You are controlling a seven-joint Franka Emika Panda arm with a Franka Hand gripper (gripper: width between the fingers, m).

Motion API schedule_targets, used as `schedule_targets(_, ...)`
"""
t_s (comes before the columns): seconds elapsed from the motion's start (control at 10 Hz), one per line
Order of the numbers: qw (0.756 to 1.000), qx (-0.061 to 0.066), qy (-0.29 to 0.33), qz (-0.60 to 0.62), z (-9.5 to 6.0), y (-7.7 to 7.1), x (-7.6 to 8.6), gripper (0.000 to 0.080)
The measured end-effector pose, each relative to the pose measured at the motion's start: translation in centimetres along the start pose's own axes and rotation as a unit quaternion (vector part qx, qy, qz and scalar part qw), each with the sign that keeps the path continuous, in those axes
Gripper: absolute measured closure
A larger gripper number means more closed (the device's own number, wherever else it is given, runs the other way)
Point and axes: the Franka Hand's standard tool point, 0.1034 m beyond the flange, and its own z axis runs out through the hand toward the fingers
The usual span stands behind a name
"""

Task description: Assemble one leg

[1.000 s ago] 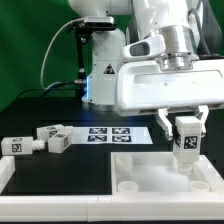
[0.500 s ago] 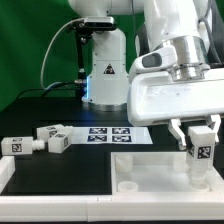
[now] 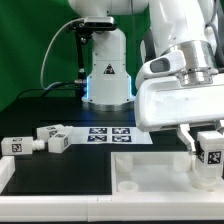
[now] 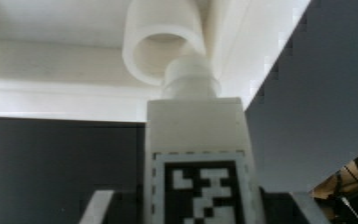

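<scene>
My gripper is shut on a leg, a white block with a black-and-white tag, and holds it upright over the near right corner of the large white tray-like piece. In the wrist view the leg fills the middle, its tip next to a round hole in the white piece. Three more legs lie on the table at the exterior view's left.
The marker board lies flat behind the tray-like piece. My own arm's base stands at the back. A green backdrop covers the rear left. The tray-like piece has round sockets near its rim.
My gripper has carried the leg toward the exterior view's right and slightly down, along the tray-like piece toward its right corner.
</scene>
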Motion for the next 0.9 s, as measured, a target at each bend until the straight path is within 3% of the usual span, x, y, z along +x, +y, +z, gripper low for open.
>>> schedule_targets(0.5, 1.000, -0.001, -0.009, -0.014, -0.72, 0.19, -1.00, 0.0515)
schedule_targets(0.9, 1.000, -0.004, -0.008, -0.014, -0.46, 0.70, -0.73, 0.0515)
